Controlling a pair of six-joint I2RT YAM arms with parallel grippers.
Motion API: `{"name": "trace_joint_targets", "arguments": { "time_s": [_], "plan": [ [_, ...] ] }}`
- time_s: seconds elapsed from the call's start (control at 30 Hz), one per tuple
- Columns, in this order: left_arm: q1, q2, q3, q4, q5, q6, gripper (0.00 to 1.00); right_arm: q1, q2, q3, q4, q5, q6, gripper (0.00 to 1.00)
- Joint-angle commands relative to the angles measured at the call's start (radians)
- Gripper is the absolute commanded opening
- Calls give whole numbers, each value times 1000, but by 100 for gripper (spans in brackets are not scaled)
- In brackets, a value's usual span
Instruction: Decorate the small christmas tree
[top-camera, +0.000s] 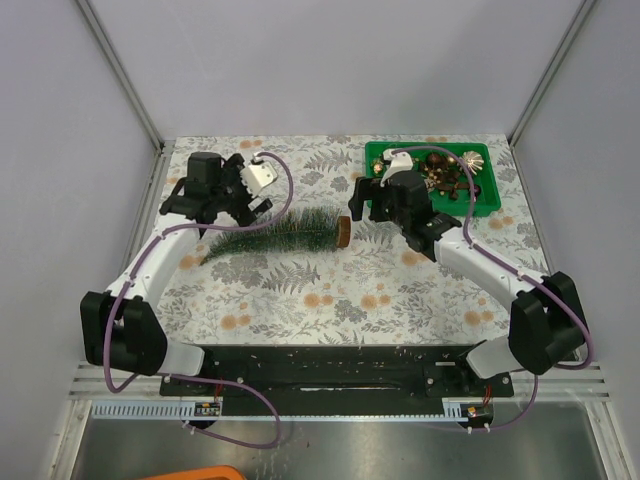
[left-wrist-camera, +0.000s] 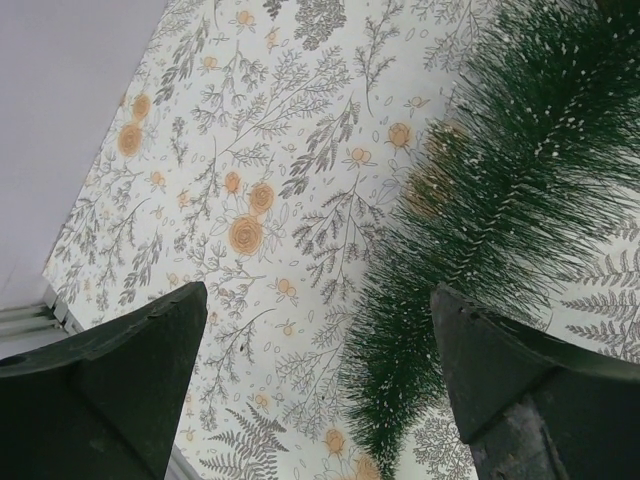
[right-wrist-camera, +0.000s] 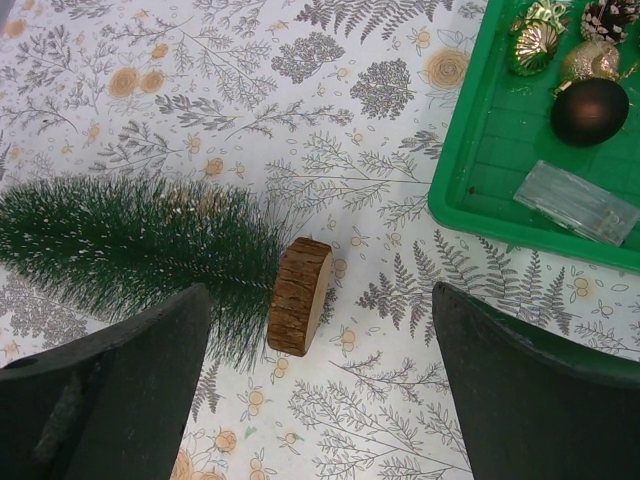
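The small christmas tree (top-camera: 275, 233) lies on its side on the floral table cover, tip to the left, with its wood disc base (top-camera: 343, 232) to the right. My left gripper (top-camera: 222, 208) hovers over the tip end. In the left wrist view it (left-wrist-camera: 315, 300) is open and empty, with the tree's bristles (left-wrist-camera: 500, 200) below and toward the right finger. My right gripper (top-camera: 362, 205) hovers over the base. In the right wrist view it (right-wrist-camera: 320, 295) is open and empty, the disc (right-wrist-camera: 300, 295) lying between and below the fingers, beside the bristles (right-wrist-camera: 130, 235).
A green plastic tray (top-camera: 372, 150) at the back right holds several ornaments. The right wrist view shows its corner (right-wrist-camera: 500, 140), a brown ball (right-wrist-camera: 590, 110), gold ornaments (right-wrist-camera: 530, 48) and a clear packet (right-wrist-camera: 578, 202). Grey walls enclose the table.
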Motion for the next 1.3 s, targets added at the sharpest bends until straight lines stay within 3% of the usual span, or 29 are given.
{"name": "trace_joint_targets", "arguments": {
  "time_s": [0.0, 0.23, 0.6, 0.77, 0.9, 1.27],
  "plan": [
    [14, -59, -41, 1, 67, 39, 97, 9, 19, 37, 43, -2, -13, 99],
    [29, -154, -104, -44, 64, 81, 98, 18, 104, 110, 37, -28, -25, 99],
    [72, -223, -109, -180, 85, 84, 94, 96, 411, 464, -100, -67, -76, 99],
    [74, -300, -61, -324, 159, 16, 94, 141, 532, 599, -157, -74, -116, 99],
    [74, -343, -29, -375, 208, -60, 99, 171, 623, 704, -218, -52, -142, 99],
    [74, -396, -49, -352, 226, -274, 99, 248, 615, 630, -272, -144, -266, 95]
  ]
}}
